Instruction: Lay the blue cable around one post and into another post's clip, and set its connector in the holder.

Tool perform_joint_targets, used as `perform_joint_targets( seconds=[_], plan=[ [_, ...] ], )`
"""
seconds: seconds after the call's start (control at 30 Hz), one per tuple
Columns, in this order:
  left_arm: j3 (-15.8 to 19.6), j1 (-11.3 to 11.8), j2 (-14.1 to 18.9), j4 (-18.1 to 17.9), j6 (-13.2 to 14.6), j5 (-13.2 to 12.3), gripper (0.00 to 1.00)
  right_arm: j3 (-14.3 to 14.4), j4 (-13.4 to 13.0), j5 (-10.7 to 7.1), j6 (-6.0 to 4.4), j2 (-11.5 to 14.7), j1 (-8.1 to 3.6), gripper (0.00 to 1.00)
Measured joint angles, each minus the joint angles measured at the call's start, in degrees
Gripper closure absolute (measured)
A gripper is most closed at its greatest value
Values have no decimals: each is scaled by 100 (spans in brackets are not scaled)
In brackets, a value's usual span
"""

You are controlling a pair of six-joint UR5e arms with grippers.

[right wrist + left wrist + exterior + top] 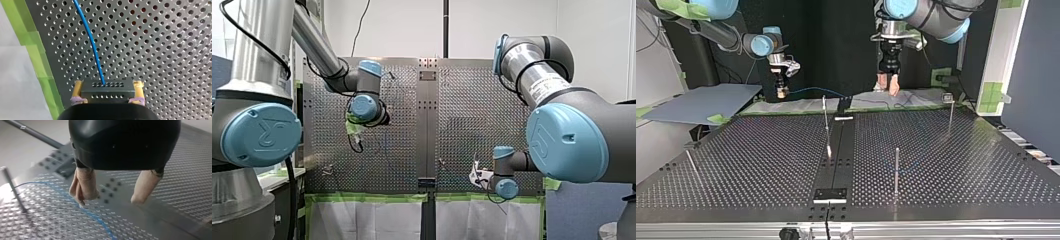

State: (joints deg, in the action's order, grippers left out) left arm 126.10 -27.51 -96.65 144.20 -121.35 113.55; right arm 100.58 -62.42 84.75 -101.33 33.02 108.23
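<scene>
In the right wrist view my right gripper (107,85) is shut on a dark block-shaped connector (106,92), its yellow pads (77,88) pressed on both sides. The blue cable (91,41) leaves the connector and curves away over the perforated plate. From across the table, my right gripper (782,91) hangs at the far left edge, with the cable (811,90) trailing toward the middle. My left gripper (887,83) hovers at the far edge right of centre, open, with nothing between its beige fingers (83,186). The cable (96,218) lies on the plate beneath them.
Thin metal posts stand on the plate: one near the middle (825,117), one nearer the camera (896,170), one at the far right (950,112). A leaning pin (692,166) is at the left. A dark block (831,195) sits at the near centre edge.
</scene>
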Motion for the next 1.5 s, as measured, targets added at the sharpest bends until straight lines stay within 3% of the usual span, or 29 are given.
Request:
perform_joint_targets(
  seconds=[0.17, 0.33, 0.5, 0.67, 0.93, 1.13, 1.33, 1.5],
  plan=[
    [339, -339, -72, -263, 340, 340, 0, -1, 33, 43, -9, 0, 7, 100],
    [602, -650, 102, -107, 650, 650, 0, 0, 37, 50, -11, 0, 9, 100],
    [487, -840, 328, 120, 891, 892, 0, -9, 30, 51, -22, 0, 10, 100],
    [221, -683, 608, 401, 1174, 1086, 0, -62, 53, 47, -28, 0, 15, 100],
    [-232, -245, 1061, 854, 1626, 816, 0, -87, 112, 51, -34, 0, 18, 100],
    [-553, 11, 1382, 1173, 1948, 816, 0, -101, 139, 51, -67, 0, 18, 100],
    [-894, 64, 1653, 1515, 2289, 881, 0, -103, 149, 51, -83, 0, 18, 100],
    [-1193, 83, 1663, 1818, 2589, 891, 0, -103, 150, 46, -110, 0, 18, 100]
  ],
)
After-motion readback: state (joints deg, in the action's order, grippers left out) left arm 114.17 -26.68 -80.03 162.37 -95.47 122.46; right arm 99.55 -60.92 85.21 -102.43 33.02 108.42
